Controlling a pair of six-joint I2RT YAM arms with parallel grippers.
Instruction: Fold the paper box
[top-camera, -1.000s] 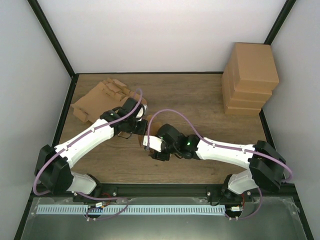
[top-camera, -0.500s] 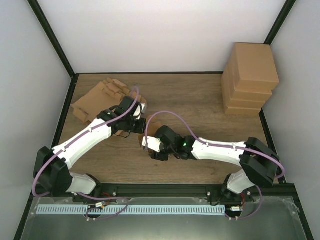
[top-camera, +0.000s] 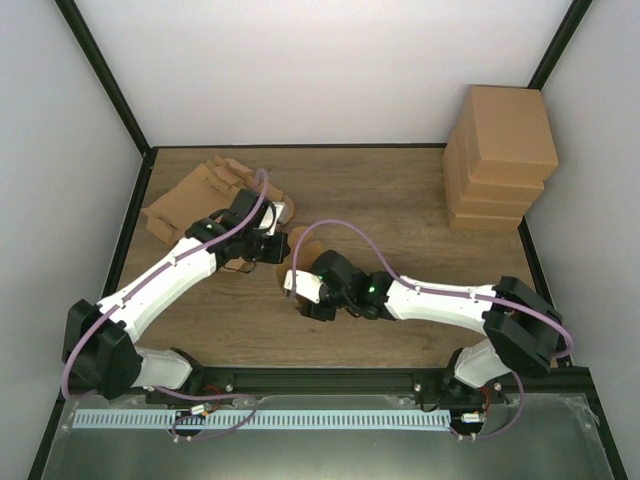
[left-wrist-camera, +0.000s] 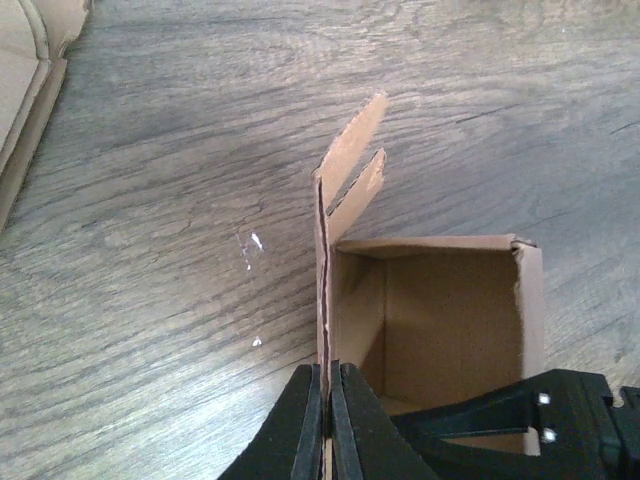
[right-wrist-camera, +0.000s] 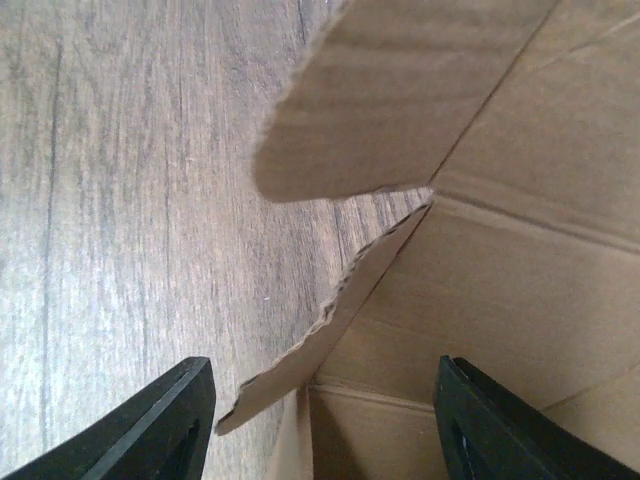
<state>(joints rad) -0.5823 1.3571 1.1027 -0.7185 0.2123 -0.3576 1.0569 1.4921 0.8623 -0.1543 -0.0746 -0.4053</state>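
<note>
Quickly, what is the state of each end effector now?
Left end effector: closed, pinching a wall of the paper box.
Right end effector: open, box edge between its fingers, not gripped.

No legible txt, no labels, no nos., any view

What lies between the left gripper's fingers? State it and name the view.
Left wrist view: the left gripper is shut on the paper box; only its thin upright side wall lies between the fingers.
</note>
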